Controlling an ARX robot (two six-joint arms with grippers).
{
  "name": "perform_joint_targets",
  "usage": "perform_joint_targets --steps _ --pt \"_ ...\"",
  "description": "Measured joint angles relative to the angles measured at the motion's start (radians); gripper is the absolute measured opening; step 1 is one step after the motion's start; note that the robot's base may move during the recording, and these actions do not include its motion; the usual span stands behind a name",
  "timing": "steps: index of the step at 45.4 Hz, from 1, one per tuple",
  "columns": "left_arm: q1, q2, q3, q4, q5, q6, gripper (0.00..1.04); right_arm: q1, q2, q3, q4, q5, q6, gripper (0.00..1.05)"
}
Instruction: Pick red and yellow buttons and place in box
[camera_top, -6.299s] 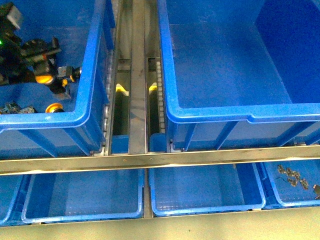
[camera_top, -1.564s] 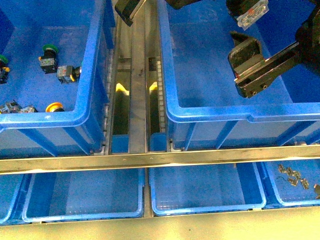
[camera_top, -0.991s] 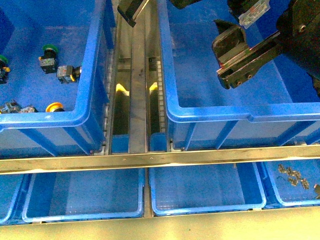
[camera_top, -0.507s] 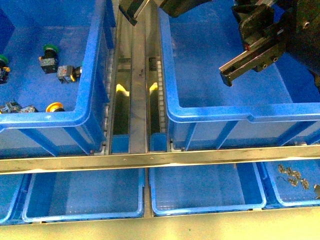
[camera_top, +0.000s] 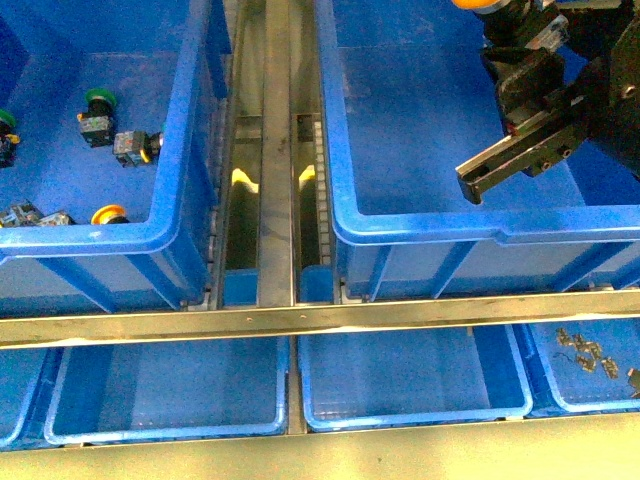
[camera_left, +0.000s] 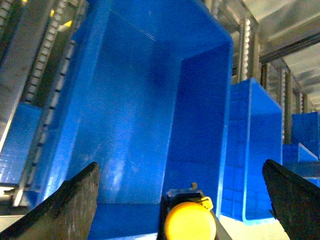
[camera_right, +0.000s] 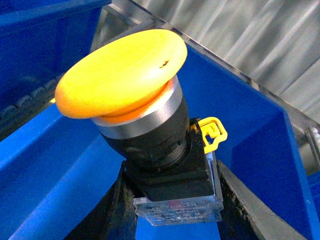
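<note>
A yellow button (camera_right: 125, 70), with a wide yellow mushroom cap on a black body and a small yellow clip, sits between my right gripper's (camera_right: 172, 200) dark fingers (camera_right: 240, 210), which are shut on its body. In the front view that gripper (camera_top: 515, 60) hangs over the box (camera_top: 420, 225), whose floor is bare, and the yellow cap (camera_top: 480, 3) peeks in at the top edge. My left gripper (camera_left: 180, 164) is open above the same box (camera_left: 130, 125), and the held yellow button (camera_left: 190, 225) shows between its fingers. I see no red button.
The left crate (camera_top: 180, 150) holds green-capped buttons (camera_top: 97, 97), another yellow-capped button (camera_top: 108, 213) and other switch parts. Metal roller tracks (camera_top: 275, 150) run between the crates. A steel rail (camera_top: 300, 320) crosses in front, with shallow trays (camera_top: 165, 395) below it.
My right gripper has shifted right and a little down over the box, and the yellow cap now shows at the top edge. The left arm has gone from the top of the front view.
</note>
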Motion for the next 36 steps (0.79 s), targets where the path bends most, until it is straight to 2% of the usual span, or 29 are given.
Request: perform_joint_targets --steps 11,19,22,36 --pt "0.008 -0.209 -0.226 -0.064 -0.062 0.038 0.97 -0.023 -0.012 -0.031 0.000 -0.013 0.020 0.34" --pt "0.036 -0.497 -0.477 -0.174 -0.193 0.129 0.97 -0.062 -0.066 -0.055 -0.042 -0.035 0.026 0.34" --pt "0.032 -0.573 -0.533 -0.209 -0.213 0.146 0.97 -0.070 -0.093 -0.059 -0.064 -0.046 0.026 0.34" --pt "-0.130 -0.987 -0.758 -0.460 -0.388 0.123 0.97 -0.098 -0.266 -0.108 -0.224 -0.064 0.052 0.34"
